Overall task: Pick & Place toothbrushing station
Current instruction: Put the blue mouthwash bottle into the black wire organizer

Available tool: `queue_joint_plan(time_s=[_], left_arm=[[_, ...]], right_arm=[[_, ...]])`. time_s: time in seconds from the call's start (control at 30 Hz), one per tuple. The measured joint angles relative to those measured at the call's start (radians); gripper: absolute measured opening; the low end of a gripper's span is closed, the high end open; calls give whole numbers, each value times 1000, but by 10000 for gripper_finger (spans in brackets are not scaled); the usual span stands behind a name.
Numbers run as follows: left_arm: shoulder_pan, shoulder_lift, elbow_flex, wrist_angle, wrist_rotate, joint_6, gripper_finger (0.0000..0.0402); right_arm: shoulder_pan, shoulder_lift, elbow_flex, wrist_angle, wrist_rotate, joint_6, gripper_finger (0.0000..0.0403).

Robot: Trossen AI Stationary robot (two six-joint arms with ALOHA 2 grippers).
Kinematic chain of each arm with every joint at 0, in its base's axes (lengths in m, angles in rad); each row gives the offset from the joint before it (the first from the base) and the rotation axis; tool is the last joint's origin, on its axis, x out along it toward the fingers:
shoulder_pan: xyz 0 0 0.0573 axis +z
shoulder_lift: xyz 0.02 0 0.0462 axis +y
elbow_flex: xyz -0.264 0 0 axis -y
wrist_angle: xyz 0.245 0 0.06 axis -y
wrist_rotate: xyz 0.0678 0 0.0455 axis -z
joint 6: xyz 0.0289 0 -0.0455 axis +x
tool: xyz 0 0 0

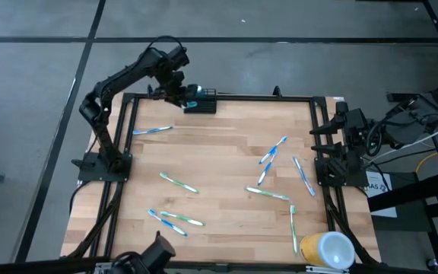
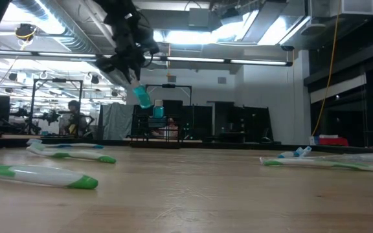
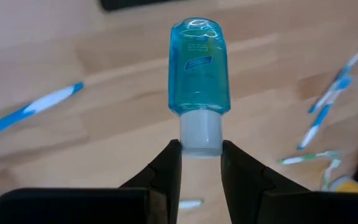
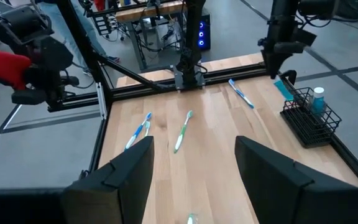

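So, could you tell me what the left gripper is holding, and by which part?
The left gripper holds a small blue bottle, pinched by its white cap. The right gripper is open and empty.

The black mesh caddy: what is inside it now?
In the black mesh caddy, one white-capped item stands upright. The left tool holds a blue bottle above it.

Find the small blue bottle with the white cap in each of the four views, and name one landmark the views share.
High view: blue bottle in the left gripper, top centre-left, at the black mesh caddy.
Low view: upper left, hanging above the table.
Left wrist view: centre, white cap between the fingers.
Right wrist view: right side, above the caddy.
Shared landmark: the scattered toothbrushes.
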Motion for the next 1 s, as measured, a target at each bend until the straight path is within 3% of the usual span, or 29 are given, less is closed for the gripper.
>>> queue_joint_plan(time_s=[0.33, 0.47, 0.73, 1.0], left_arm=[[18, 88, 49, 39, 31, 40, 81], [19, 153, 143, 32, 24, 63, 81], [45, 291, 413, -228, -52, 168, 81], [74, 295, 476, -221, 5, 129, 81]], right_arm=[[0, 0, 0, 1, 0, 28, 228], [0, 0, 0, 0, 3, 45, 228], [0, 0, 0, 0, 26, 62, 228], [0, 0, 0, 0, 48, 48, 228]])
